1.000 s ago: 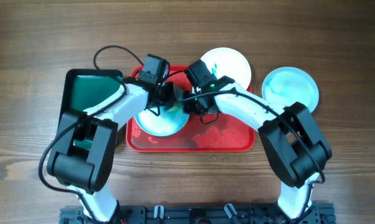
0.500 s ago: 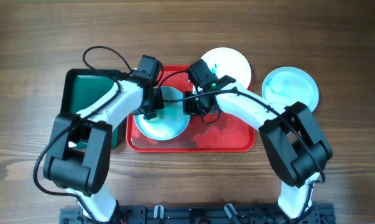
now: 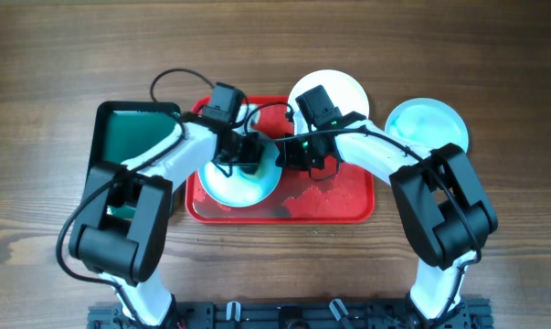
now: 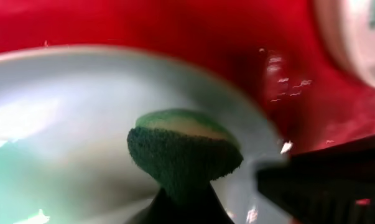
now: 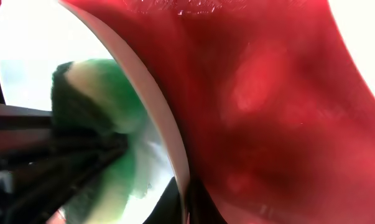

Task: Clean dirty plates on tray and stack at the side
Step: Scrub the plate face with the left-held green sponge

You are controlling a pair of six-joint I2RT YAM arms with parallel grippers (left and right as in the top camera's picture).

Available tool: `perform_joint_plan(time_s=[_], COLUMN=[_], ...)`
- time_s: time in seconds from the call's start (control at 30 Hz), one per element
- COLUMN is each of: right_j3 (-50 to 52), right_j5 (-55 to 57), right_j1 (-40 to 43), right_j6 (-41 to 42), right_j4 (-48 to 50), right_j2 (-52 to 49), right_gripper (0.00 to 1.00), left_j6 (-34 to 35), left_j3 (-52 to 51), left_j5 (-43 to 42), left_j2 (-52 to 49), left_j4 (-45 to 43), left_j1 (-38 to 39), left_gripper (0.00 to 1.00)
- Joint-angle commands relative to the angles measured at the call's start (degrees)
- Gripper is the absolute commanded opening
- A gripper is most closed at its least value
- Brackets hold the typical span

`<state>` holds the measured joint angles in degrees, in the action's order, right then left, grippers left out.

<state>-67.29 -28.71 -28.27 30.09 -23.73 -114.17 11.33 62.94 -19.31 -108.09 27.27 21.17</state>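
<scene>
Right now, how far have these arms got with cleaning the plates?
Done, apparently: an aqua-tinted plate lies off the tray, on the table at the right. In hand: the left jaws press a green sponge onto the plate on the tray while the right jaws grip its rim. Left: a white plate at the tray's far edge shows a green mark; nothing is stacked.
</scene>
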Motion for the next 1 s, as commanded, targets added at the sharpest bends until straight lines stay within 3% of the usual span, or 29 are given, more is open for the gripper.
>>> perform_joint_plan(time_s=[0.0, 0.13, 0.33, 0.4, 0.57, 0.73, 0.97], right_j3=[0.61, 0.61, 0.61, 0.61, 0.61, 0.61, 0.61], right_j5=[-3.50, -3.28, -3.02, -2.80, -2.58, -2.43, -2.40], right_j1=[-0.24, -0.24, -0.24, -0.24, -0.26, -0.26, -0.24], right_j6=[-0.35, -0.35, -0.26, -0.22, -0.11, -0.11, -0.11], right_j4=[0.42, 0.39, 0.39, 0.39, 0.55, 0.50, 0.57], right_j2=[-0.87, -0.87, -0.87, -0.87, -0.87, -0.87, -0.87], right_gripper=[0.04, 0.04, 0.04, 0.04, 0.04, 0.04, 0.04], left_j6=[4.26, 13.60, 15.19, 16.22, 13.88, 12.85, 3.54], left_j3=[-1.07, -1.07, -1.05, -1.05, -1.05, -1.05, -1.07], left_j5=[7.98, 32.74, 53.31, 54.66, 40.50, 9.38, -9.40], left_j2=[-1.66, -1.66, -1.66, -1.66, -1.64, -1.64, -1.64], left_j4=[-1.38, -0.50, 0.83, 2.14, 0.79, -7.43, -3.89], left_j1=[1.57, 1.44, 1.57, 1.68, 2.32, 2.36, 2.36], left_gripper=[0.04, 0.04, 0.04, 0.04, 0.04, 0.04, 0.04])
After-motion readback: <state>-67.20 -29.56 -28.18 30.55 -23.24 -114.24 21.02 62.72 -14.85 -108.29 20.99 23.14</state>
